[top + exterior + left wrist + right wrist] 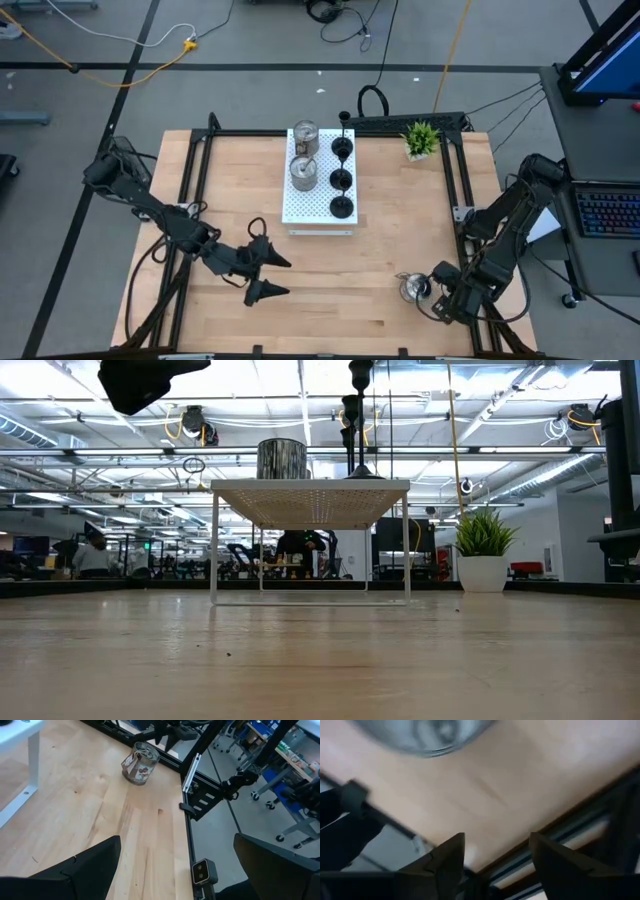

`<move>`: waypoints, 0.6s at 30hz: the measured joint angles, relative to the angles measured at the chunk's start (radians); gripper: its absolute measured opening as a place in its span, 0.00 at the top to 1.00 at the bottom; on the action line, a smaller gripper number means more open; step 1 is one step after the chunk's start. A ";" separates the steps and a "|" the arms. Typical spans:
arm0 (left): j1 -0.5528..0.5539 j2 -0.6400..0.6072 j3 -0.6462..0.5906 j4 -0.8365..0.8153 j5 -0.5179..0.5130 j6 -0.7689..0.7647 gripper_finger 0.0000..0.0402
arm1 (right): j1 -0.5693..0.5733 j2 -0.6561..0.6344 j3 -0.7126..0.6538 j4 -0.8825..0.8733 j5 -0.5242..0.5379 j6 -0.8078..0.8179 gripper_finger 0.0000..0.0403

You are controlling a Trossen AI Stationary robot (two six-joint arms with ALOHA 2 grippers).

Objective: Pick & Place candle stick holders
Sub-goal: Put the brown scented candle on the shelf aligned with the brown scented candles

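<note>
High view puts the loose silver holder [410, 287] on the desk [330, 290] near its front right corner, standing upright just left of the right claw [447, 300], whose fingers are parted with nothing between them. That claw is far nearer than the left claw [270, 276], spread wide and empty at front left. Two silver holders [303, 155] and three black holders [341, 178] stand on the white stand [318, 215] farther back; bare wood lies between.
</note>
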State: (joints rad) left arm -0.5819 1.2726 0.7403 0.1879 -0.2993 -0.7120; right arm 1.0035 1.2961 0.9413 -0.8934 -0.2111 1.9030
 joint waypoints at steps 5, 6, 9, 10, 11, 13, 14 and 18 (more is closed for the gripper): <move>0.000 0.000 0.000 -0.001 0.000 0.020 0.02 | 0.000 0.000 0.000 0.043 -0.003 -0.011 0.41; 0.000 0.000 0.000 -0.001 0.000 0.030 0.02 | 0.000 0.000 0.000 0.050 -0.003 -0.021 0.41; 0.000 0.000 0.000 -0.001 0.000 0.037 0.02 | 0.000 0.000 0.000 0.052 -0.002 -0.063 0.41; 0.000 0.000 0.000 -0.001 0.000 0.037 0.02 | 0.000 0.000 0.000 0.045 -0.002 -0.087 0.41; 0.000 0.000 0.000 -0.002 0.000 0.037 0.02 | 0.000 0.000 0.000 0.041 -0.002 -0.115 0.41; 0.000 0.000 0.000 -0.002 0.000 0.044 0.02 | -0.001 0.000 0.000 0.059 0.000 -0.129 0.42; 0.000 0.000 0.000 -0.002 0.000 0.050 0.02 | -0.001 0.000 0.000 0.066 0.000 -0.126 0.42; 0.000 0.000 0.000 0.014 0.000 0.058 0.02 | 0.000 0.000 0.000 0.066 0.000 -0.108 0.42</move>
State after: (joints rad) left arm -0.5819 1.2724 0.7402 0.2016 -0.2993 -0.6540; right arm 1.0030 1.2961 0.9413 -0.8278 -0.2115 1.7947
